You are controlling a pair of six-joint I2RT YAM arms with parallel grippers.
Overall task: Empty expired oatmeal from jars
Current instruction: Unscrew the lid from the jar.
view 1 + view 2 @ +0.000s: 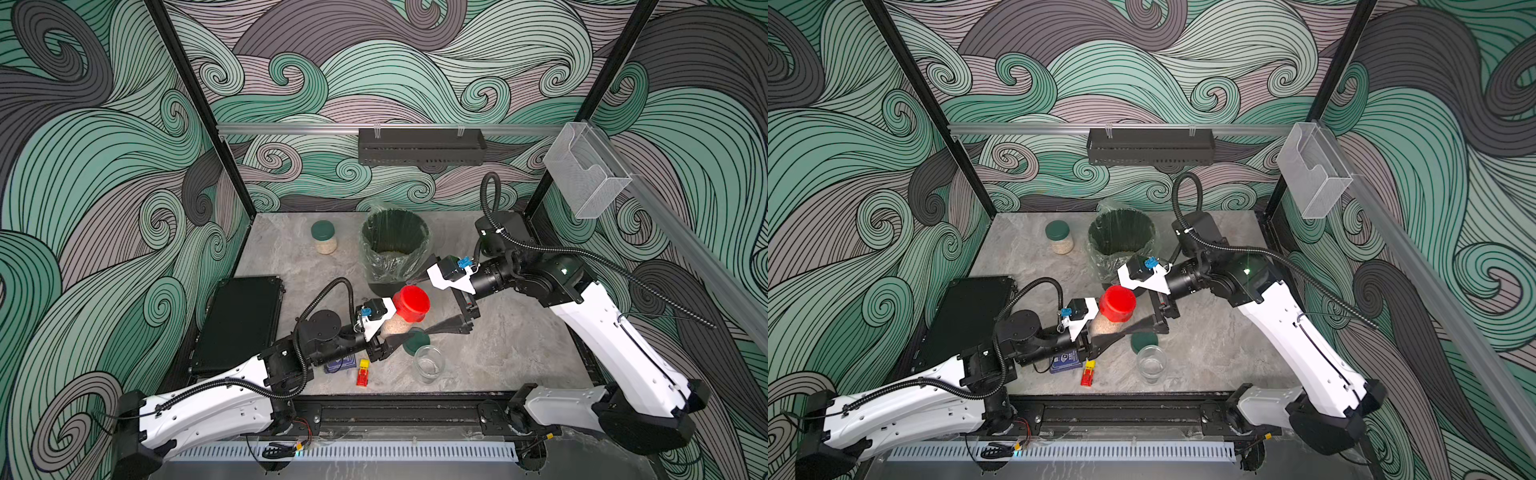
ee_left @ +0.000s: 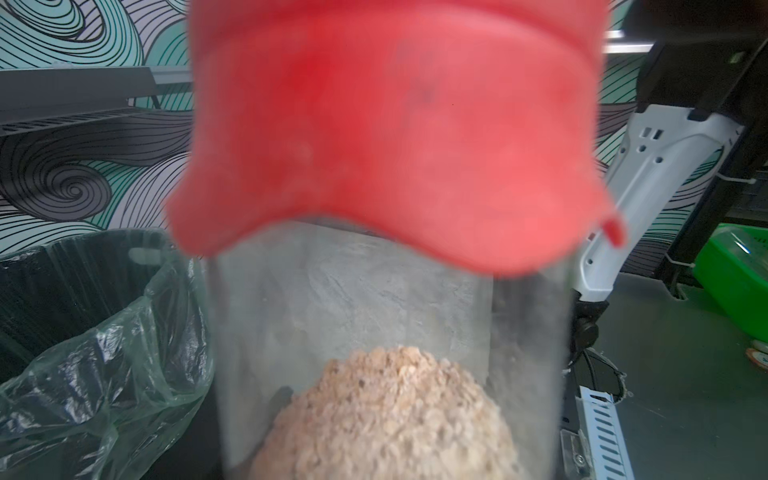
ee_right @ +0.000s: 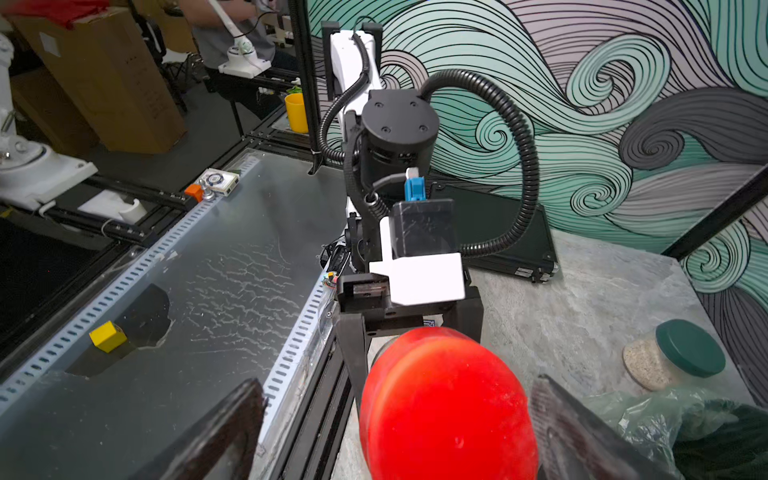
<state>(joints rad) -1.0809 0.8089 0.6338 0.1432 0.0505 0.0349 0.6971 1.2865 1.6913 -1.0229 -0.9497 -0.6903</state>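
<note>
The left hand (image 1: 390,332) holds the red-lidded jar (image 2: 386,316) by its clear body. The right hand (image 3: 399,419) stands wide around the red lid (image 3: 446,399), not touching it. The jar looks light, smooth and probably slippery, with loose oatmeal (image 2: 386,415) inside; the lid's sides seem best to grip.

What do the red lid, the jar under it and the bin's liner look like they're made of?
Red lid: likely moulded plastic, opaque with a dull sheen.
Jar: clear rigid wall showing the oatmeal through it; glass or hard plastic, I can't tell which.
Bin liner: thin plastic film, translucent, crinkled and glossy.
</note>
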